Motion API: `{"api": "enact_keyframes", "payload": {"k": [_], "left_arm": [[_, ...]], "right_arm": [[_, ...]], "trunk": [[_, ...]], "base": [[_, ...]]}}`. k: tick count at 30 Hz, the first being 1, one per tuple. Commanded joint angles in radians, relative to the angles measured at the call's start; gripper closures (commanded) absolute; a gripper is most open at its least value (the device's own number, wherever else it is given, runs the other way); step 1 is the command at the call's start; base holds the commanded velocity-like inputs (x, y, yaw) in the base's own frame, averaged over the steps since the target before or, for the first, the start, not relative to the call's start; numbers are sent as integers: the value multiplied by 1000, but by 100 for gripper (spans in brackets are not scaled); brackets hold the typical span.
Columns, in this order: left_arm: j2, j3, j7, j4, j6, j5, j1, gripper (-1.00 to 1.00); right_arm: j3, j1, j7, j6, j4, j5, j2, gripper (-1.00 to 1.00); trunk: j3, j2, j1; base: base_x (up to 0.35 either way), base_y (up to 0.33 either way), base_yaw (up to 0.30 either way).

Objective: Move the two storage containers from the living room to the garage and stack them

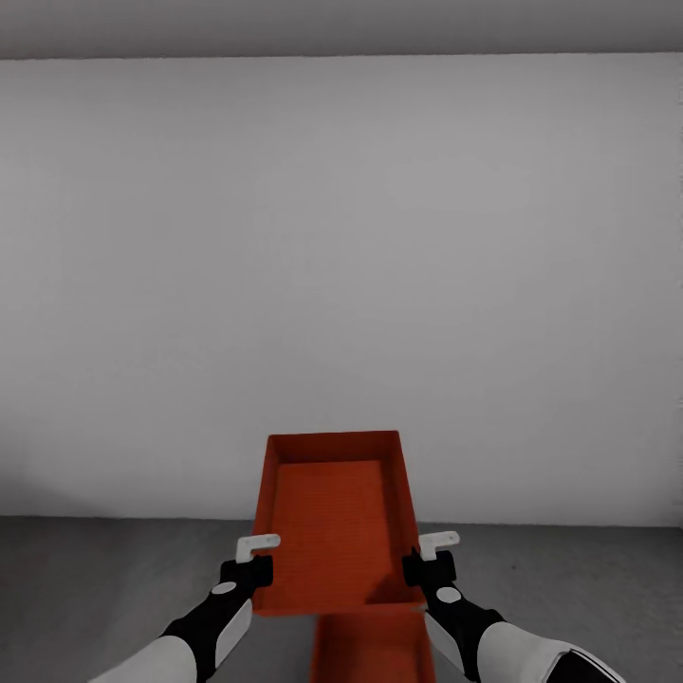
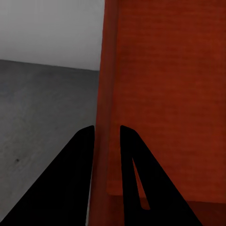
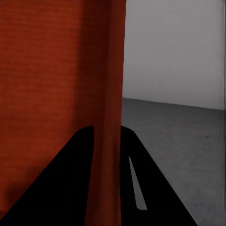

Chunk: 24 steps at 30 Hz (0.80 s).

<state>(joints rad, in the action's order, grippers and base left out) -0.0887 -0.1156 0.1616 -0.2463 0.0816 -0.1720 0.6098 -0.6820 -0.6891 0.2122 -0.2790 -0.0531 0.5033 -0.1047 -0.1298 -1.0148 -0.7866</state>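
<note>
My left gripper is clamped on the left wall of an orange-red storage container, and my right gripper pinches its right wall, holding it up before a pale grey wall. The second container sits on the dark grey floor directly beneath. I judge this the stacking step: next I must lower the held box squarely onto the lower one, then let go.

We see an orange-red container with faint ribbed lines, against a pale grey wall, above dark grey floor.
</note>
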Motion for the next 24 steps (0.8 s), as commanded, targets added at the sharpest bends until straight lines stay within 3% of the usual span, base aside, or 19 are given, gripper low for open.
{"api": "enact_keyframes", "payload": {"k": [1, 10, 24], "left_arm": [[7, -19, 25, -1, 33, 5, 0, 100], [7, -20, 26, -3, 34, 5, 1, 100], [6, -19, 27, -5, 36, 3, 0, 100]], "right_arm": [[76, -1, -4, 4, -1, 3, -1, 100], [76, -1, -4, 4, -1, 3, -1, 100], [76, -1, -4, 7, -1, 3, -1, 100]], "trunk": [[-2, -1, -1], [-2, -1, -1], [-2, -1, -1]], "base": [[303, 194, -282], [285, 92, -216], [17, 2, -7]]}}
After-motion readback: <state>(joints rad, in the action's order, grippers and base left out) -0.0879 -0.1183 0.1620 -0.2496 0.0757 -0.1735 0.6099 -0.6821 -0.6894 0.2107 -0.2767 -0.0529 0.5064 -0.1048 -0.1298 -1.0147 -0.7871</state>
